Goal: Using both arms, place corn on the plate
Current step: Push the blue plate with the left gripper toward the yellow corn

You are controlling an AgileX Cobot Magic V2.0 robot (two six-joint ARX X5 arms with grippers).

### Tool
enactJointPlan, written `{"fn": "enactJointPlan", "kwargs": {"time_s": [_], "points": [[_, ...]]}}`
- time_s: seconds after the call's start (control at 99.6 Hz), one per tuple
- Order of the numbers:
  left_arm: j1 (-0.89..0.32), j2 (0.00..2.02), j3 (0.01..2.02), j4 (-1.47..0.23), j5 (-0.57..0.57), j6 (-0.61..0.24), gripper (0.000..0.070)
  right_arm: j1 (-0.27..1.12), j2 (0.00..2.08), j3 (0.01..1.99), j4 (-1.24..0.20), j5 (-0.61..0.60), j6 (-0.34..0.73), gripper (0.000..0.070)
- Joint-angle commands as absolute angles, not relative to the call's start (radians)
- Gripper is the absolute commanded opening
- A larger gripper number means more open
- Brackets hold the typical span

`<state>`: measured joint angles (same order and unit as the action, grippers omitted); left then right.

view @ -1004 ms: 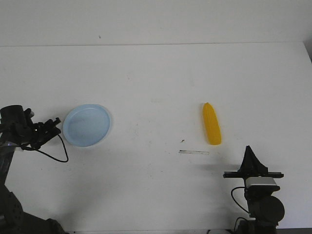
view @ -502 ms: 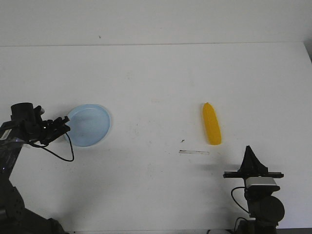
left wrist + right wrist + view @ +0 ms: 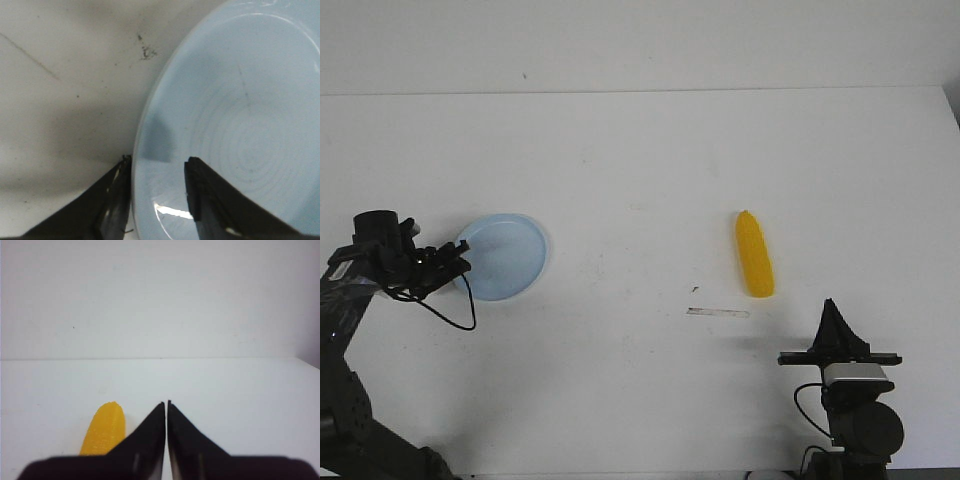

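The pale blue plate (image 3: 510, 255) lies on the left part of the white table. My left gripper (image 3: 460, 262) is at its left rim and open. In the left wrist view the gripper (image 3: 160, 160) straddles the rim of the plate (image 3: 240, 125), one finger outside and one over the inside. The yellow corn (image 3: 754, 254) lies right of centre, tapered tip pointing away from me. My right gripper (image 3: 830, 303) is shut and empty, near the front edge, a little right of the corn. The right wrist view shows the shut gripper (image 3: 166, 402) with the corn (image 3: 104, 432) beside it.
A thin dark strip (image 3: 718, 313) lies on the table just in front of the corn, with a small dark speck (image 3: 694, 289) near it. The table's far edge (image 3: 640, 92) meets a white wall.
My left arm has moved right to the plate, and its jaws now sit around the plate's left rim. The corn and the right arm have not moved.
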<state>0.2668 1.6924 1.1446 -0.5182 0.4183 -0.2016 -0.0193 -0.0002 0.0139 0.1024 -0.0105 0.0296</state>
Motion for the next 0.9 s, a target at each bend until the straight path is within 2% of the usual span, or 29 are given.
{"fn": "enactJointPlan", "kwargs": {"time_s": [0.0,0.05,0.11,0.542,0.713,0.894], "points": [[0.262,1.721,1.159,-0.522,0.419,-0.2,0.0126,-0.017,0.001,0.013,0.112,-0.01,0.025,0.0006],[0.262,1.721,1.159,-0.522,0.419,-0.2,0.0038,-0.017,0.001,0.013,0.112,-0.01,0.025,0.0006],[0.262,1.721,1.159,-0.522,0.419,-0.2,0.0,-0.017,0.001,0.013,0.113,-0.01,0.025,0.0006],[0.198,1.592,1.16,-0.517,0.419,-0.204,0.0001,-0.017,0.001,0.013,0.112,-0.01,0.025,0.0006],[0.074,1.549,1.16,-0.483,0.419,-0.208,0.0001,-0.017,0.001,0.013,0.112,-0.01,0.025,0.0006],[-0.094,1.566,1.16,-0.404,0.419,-0.292,0.0001,-0.017,0.001,0.013,0.112,-0.01,0.025,0.0006]]}}
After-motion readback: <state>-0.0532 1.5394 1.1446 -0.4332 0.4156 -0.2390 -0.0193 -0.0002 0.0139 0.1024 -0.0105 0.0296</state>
